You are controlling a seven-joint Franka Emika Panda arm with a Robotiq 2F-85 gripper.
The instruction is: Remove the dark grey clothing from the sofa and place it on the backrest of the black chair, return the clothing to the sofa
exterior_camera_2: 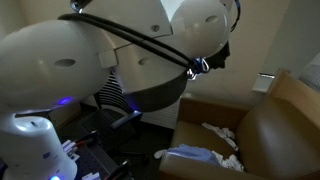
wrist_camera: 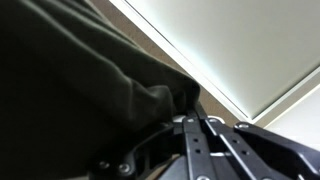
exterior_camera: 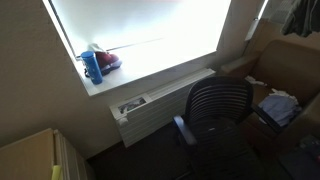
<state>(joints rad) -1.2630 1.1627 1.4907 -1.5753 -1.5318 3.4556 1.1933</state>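
One closed end effector (wrist_camera: 190, 124) pinches the dark grey clothing (wrist_camera: 80, 80), hanging clear above the sofa (exterior_camera: 296, 62).

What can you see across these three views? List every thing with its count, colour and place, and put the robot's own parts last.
dark grey clothing: one, dark grey, bunched at the gripper's tips in the wrist view
sofa: one, brown-tan, at the right edge in both exterior views
black chair: one, black, between the radiator and the sofa
cloth items: several, white and pale blue, on the sofa seat
bottle: one, blue, on the window sill
red thing: one, red, beside the bottle; too blurred to identify
radiator: one, white, under the sill
cabinet: one, light wood, lower left corner
robot arm: one, white, fills an exterior view
gripper: one, black, shut on the clothing
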